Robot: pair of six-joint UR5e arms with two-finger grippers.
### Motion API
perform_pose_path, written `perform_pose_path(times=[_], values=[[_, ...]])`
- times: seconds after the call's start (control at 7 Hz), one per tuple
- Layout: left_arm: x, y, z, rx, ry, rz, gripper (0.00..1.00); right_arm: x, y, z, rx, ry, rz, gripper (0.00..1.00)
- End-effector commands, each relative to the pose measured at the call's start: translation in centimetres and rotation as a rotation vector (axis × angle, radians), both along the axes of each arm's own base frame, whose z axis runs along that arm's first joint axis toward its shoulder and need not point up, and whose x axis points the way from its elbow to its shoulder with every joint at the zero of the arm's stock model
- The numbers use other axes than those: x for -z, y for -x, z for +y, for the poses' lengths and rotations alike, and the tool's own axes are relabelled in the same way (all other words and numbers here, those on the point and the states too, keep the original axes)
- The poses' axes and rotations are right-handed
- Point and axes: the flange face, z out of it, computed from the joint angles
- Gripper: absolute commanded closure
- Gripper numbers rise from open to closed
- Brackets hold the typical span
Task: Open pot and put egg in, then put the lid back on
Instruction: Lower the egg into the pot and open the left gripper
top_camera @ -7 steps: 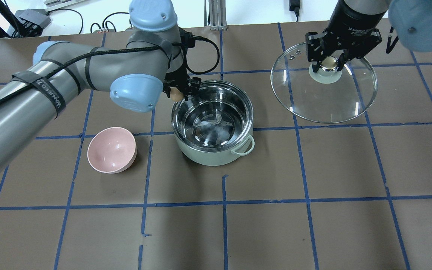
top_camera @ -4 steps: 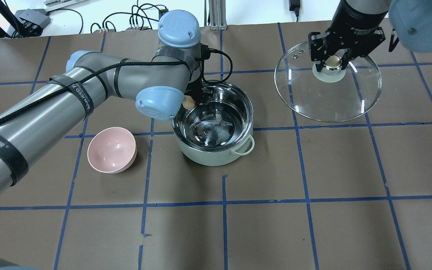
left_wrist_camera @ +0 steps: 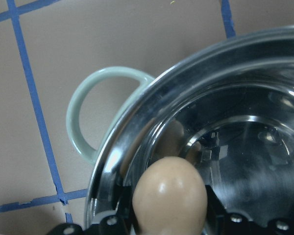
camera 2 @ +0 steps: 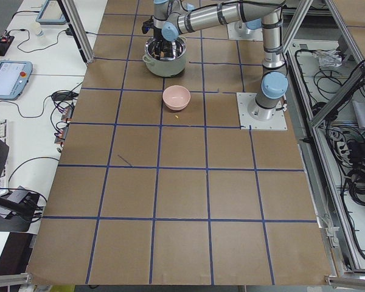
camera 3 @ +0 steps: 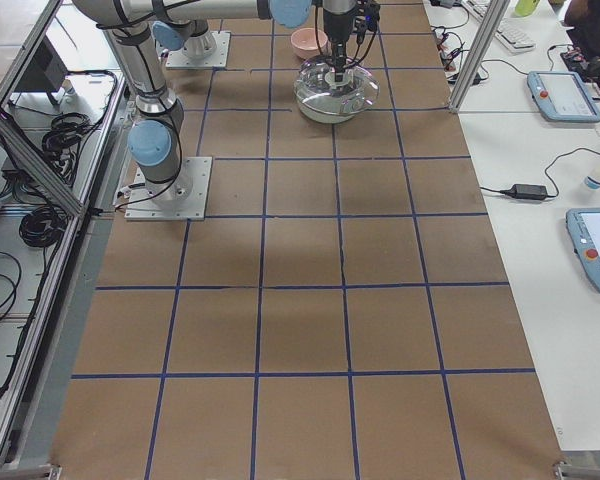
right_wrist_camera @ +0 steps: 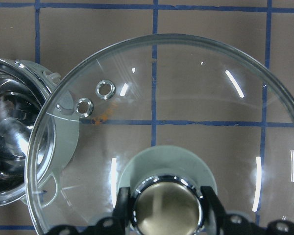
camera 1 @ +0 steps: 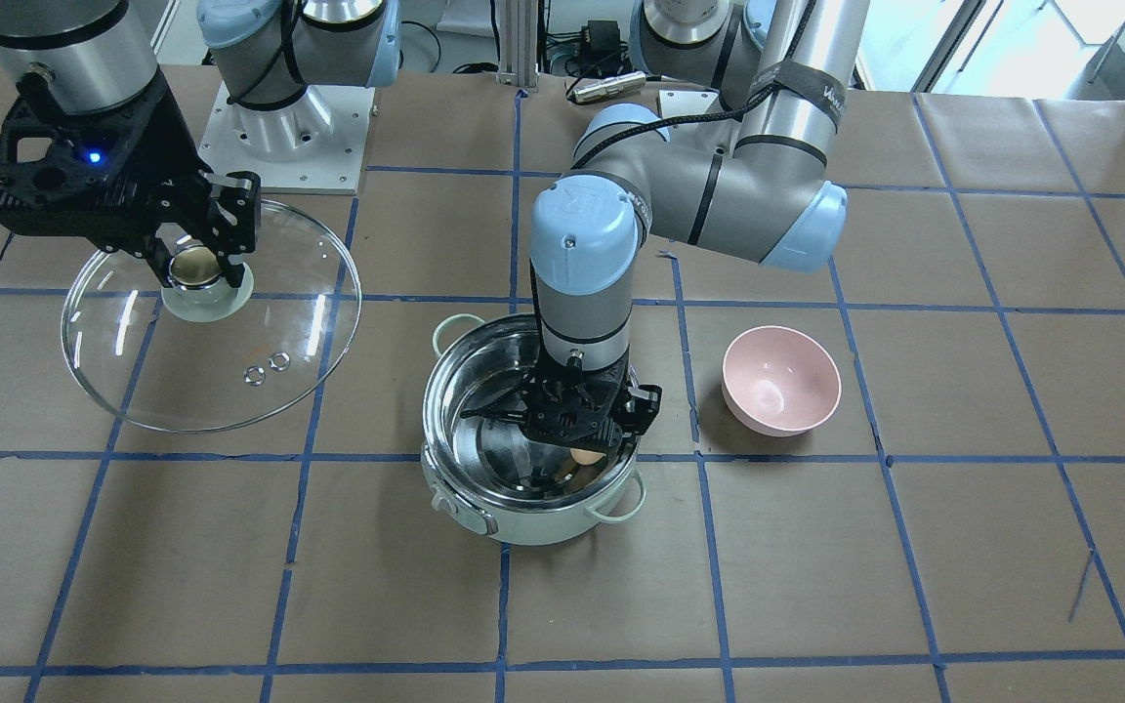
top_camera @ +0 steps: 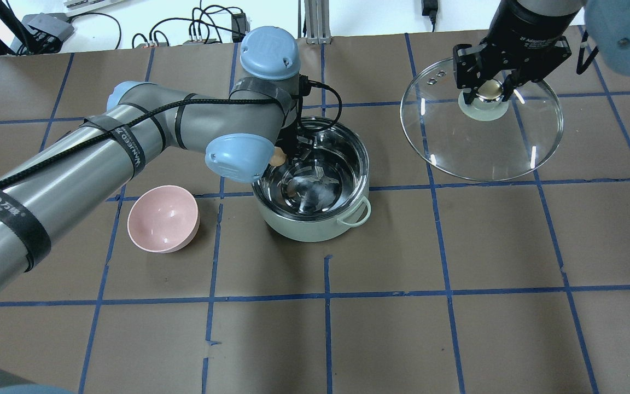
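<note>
Above the counter [top_camera: 457, 246], the lid [top_camera: 490, 148] hangs at two o'clock from the pot [top_camera: 304, 230], right fingers [right_wrist_camera: 122, 208] clamped on its knob [right_wrist_camera: 166, 208]. The left fingers [camera 1: 611, 439] pinch the egg [left_wrist_camera: 169, 196] just inside the pot's rim at ten o'clock.

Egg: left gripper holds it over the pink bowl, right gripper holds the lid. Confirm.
Not the pink bowl: the front-facing view shows the left gripper holding the egg over the pot. The right gripper does hold the lid.
</note>
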Motion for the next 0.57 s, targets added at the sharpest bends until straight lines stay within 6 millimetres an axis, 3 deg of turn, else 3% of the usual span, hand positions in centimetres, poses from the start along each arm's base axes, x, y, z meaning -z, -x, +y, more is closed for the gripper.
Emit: perform_pose_path(times=[0.0,0.14,0.29,0.43], values=[[-1.3,-0.3,0.1,0.051,0.020,-0.023,0.09,-1.1,0.2,0.3,0.001,0.000,-0.019,0.80],[-3.6,-0.9,0.0,0.081,0.062,-0.048,0.06,-1.4,0.0,0.6,0.001,-0.002,-0.025,0.80],[-6.0,-1.9,0.1,0.065,0.093,-0.036,0.03,-0.3,-1.2,0.5,0.001,-0.018,-0.103,0.80],[-8.2,-5.7,-0.3,0.003,0.101,-0.024,0.00,0.1,-1.2,0.9,0.001,-0.033,-0.105,0.81]])
